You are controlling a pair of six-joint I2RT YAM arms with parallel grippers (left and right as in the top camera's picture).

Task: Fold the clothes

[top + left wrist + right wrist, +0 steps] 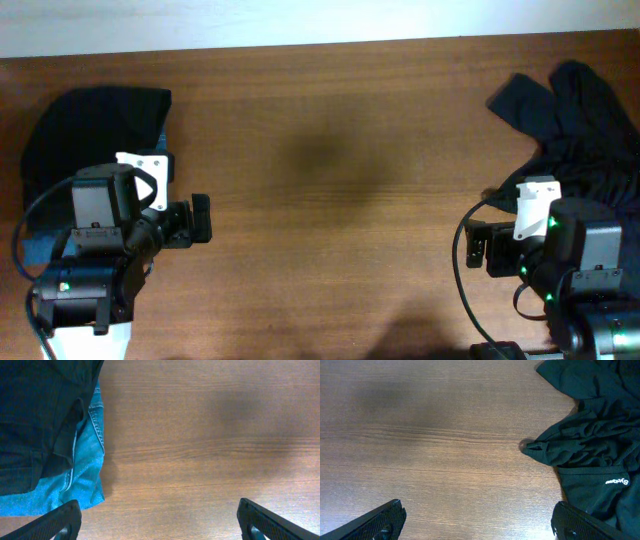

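A folded black garment lies at the table's left on folded blue denim jeans; both show in the left wrist view, black over denim. A crumpled black garment lies at the right; in the right wrist view it bears a small white logo. My left gripper is open and empty over bare wood, right of the folded pile. My right gripper is open and empty, just left of the crumpled garment.
The wooden table stretches between the two arms. Its far edge meets a white wall. The arm bases stand at the near left and near right corners.
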